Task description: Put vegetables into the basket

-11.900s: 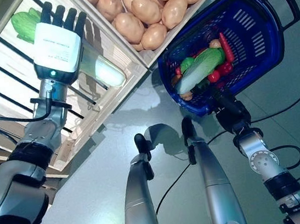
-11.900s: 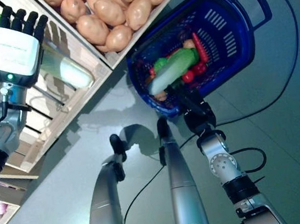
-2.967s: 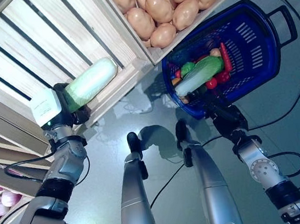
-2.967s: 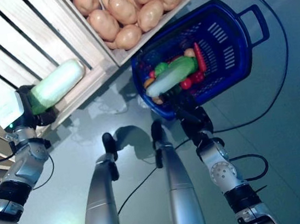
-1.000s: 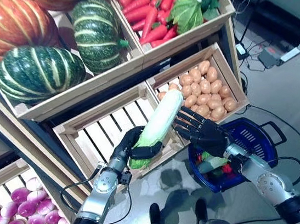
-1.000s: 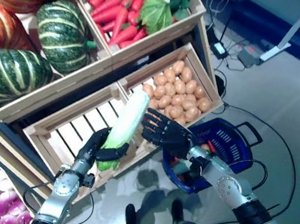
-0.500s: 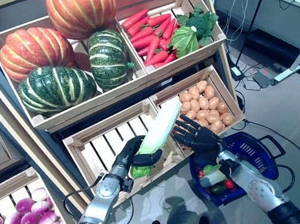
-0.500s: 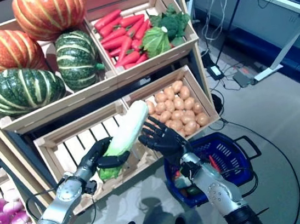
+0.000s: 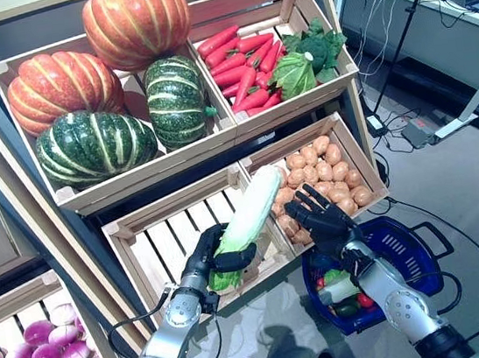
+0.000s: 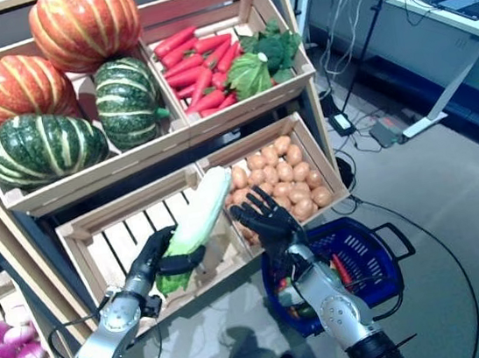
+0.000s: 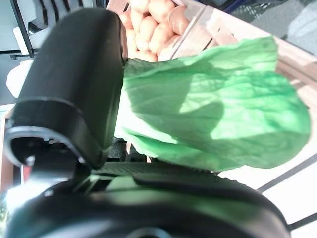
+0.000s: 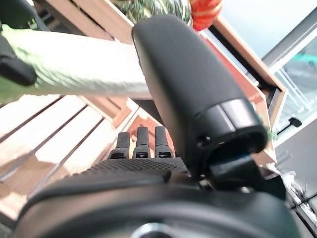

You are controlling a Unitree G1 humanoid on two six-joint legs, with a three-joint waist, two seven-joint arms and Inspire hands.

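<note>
While clasped by left hand [image 9: 207, 254] fingers [image 9: 237, 255], cabbage [image 9: 246, 216] leafy-end-down.

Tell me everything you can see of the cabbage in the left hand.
The long napa cabbage is pale whitish-green along its body with a darker, crinkled leafy green end. The left hand is curled round that leafy end, holding it tilted, pale tip up, before the slatted crate. The open right hand is near its tip.

Left robot hand [image 9: 204, 256] curled, right robot hand [image 9: 327, 221] splayed.
</note>
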